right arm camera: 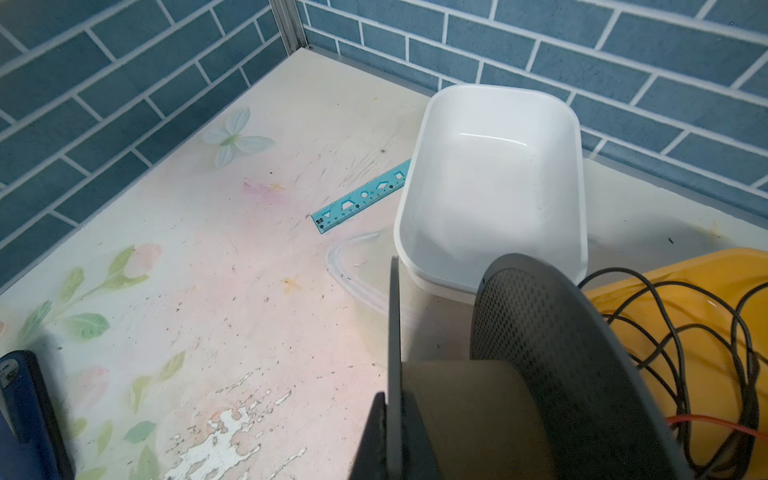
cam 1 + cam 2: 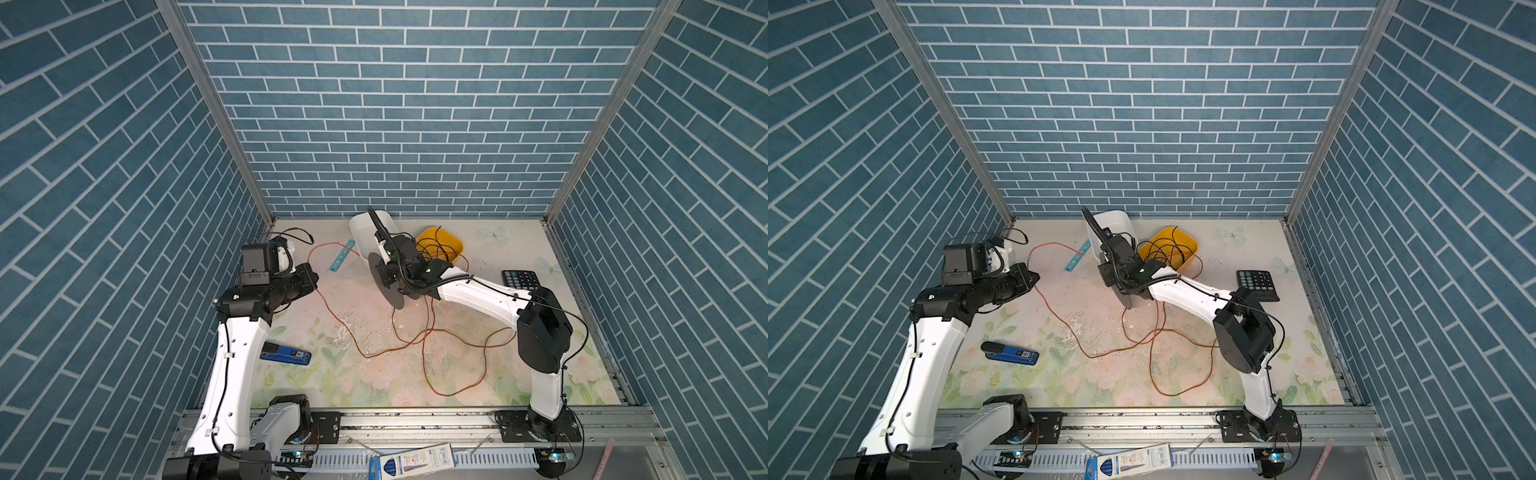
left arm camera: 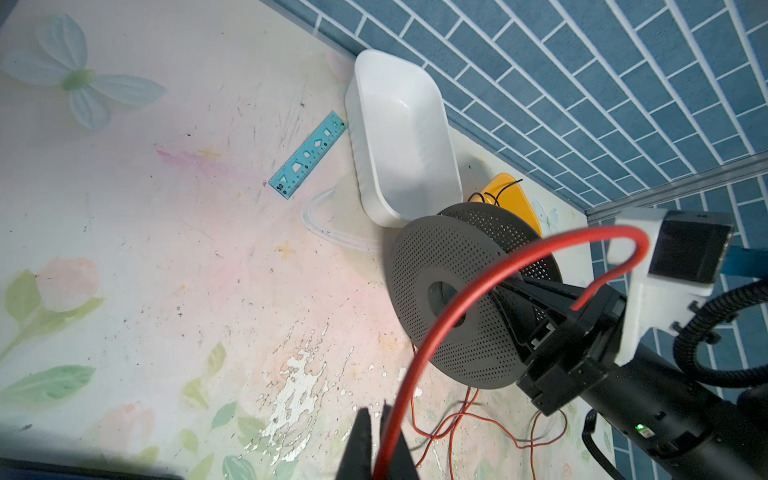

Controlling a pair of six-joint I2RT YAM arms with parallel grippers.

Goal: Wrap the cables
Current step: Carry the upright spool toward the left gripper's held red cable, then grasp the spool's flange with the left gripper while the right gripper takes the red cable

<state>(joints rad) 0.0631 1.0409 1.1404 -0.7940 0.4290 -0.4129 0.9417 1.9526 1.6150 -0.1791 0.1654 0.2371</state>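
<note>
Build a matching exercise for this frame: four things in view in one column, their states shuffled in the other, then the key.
Things
1. orange wire
2. grey spool
3. yellow tub
4. white tub

States
A. empty
B. gripped by one flange in the right tool
C. holds a tangle of black wire
D. pinched in the left tool

Pairs: 1-D, 2-B, 3-C, 4-A
</note>
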